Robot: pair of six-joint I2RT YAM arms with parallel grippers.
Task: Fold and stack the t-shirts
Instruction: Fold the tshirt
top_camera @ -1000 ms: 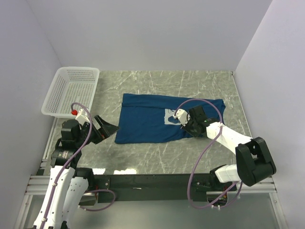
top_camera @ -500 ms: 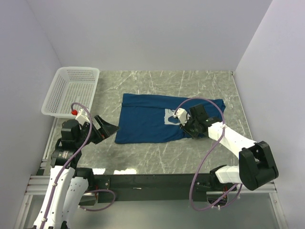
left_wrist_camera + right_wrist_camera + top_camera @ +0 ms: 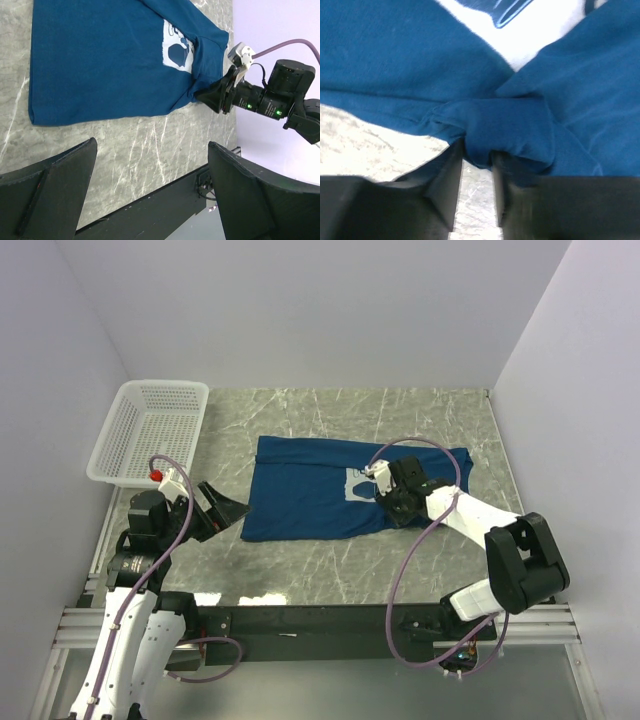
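At near right corner of shirt (image 3: 300,495), right gripper (image 3: 478,152) has edged inward, jaws narrowly set, pinching a bunched hem; fold barely begun. Left gripper (image 3: 232,510) stands wide, empty.

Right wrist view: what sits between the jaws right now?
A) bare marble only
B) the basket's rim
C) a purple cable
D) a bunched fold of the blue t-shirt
D: a bunched fold at the edge of the t-shirt is caught between the tips of the jaws of the right gripper.

Right claw (image 3: 477,150) pinches bunched t-shirt (image 3: 395,60) fold above table (image 3: 355,137).
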